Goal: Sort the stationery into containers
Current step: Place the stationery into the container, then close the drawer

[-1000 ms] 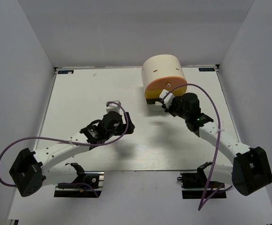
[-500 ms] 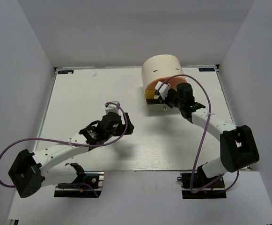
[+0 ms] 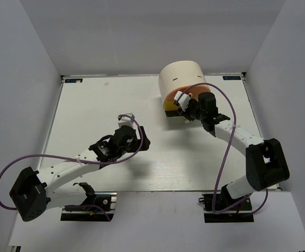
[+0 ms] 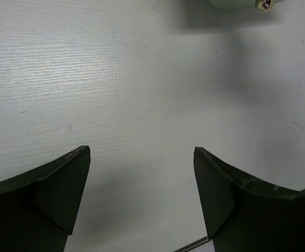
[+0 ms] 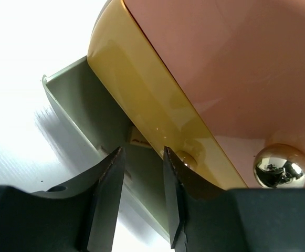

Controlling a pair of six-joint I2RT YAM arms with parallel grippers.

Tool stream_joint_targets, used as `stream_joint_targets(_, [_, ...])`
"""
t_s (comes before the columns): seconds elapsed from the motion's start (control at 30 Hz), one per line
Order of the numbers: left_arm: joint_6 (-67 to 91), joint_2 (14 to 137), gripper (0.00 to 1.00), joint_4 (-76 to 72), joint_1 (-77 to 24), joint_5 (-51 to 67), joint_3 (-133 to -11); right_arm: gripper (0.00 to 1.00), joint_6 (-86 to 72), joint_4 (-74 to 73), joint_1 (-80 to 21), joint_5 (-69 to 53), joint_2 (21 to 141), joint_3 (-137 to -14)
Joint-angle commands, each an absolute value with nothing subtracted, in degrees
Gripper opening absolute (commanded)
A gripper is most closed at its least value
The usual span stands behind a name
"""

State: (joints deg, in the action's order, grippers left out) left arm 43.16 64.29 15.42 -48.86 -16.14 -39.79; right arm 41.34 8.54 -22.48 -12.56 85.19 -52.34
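right hand point(image 5: 142, 151): fingers slightly apart | position: beside yellow drawer point(image 5: 142, 89) knob point(image 5: 186, 157)

Your left arm point(image 3: 79, 165) lay low and extended, the left gripper point(image 4: 142, 152) with its 2 fingers wide apart. Your right arm point(image 3: 236, 139) reached far forward, the right gripper point(image 5: 144, 155) showing a narrow gap between its 2 fingers, clamping nothing.

table point(image 3: 89, 105): white, faint wood grain
back wall point(image 3: 152, 31): plain pale, behind table
side walls point(image 3: 16, 94): plain, flanking table
light: even, soft shadows on table
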Motion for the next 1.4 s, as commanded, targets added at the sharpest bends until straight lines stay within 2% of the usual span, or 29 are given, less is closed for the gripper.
stream_joint_targets(0.0, [43.51, 63.72, 0.89, 14.85, -48.69, -17.23, -39.81, 0.42, 41.22, 9.32, -21.62, -12.48, 83.76, -52.65])
stream_joint_targets(0.1, [43.51, 63.72, 0.89, 14.85, -48.69, -17.23, -39.81, 0.21, 40.52, 7.92, -21.01, -17.28, 82.09, -51.86])
stream_joint_targets(0.13, [43.51, 63.72, 0.89, 14.85, -48.69, -17.23, -39.81, 0.04, 41.04, 7.74, -20.83, -18.71, 80.35, -51.33])
stream_joint_targets(0.17, [43.51, 63.72, 0.89, 14.85, -48.69, -17.23, -39.81, 0.0, 41.57, 6.6, -20.66, -20.2, 79.81, -50.63])
stream_joint_targets(0.27, [43.51, 63.72, 0.89, 14.85, -48.69, -17.23, -39.81, 0.0, 45.43, 0.3, -20.48, -29.86, 78.75, -50.19])
stream_joint_targets(0.4, [43.51, 63.72, 0.89, 14.85, -48.69, -17.23, -39.81, 0.0, 48.42, -4.12, -20.13, -32.87, 79.36, -50.27])
stream_joint_targets(0.93, [43.51, 63.72, 0.89, 15.38, -48.69, -17.23, -39.81, 0.0, 48.78, -2.55, -20.39, -21.45, 90.61, -56.07])
stream_joint_targets(1.2, [43.51, 63.72, 0.89, 15.38, -48.69, -17.23, -39.81, 0.0, 48.78, 5.27, -20.57, -16.97, 92.28, -55.72])
stream_joint_targets(1.37, [43.51, 64.25, 0.94, 15.91, -48.69, -17.75, -40.87, 0.0, 48.43, 9.05, -20.92, -15.91, 93.25, -55.28])
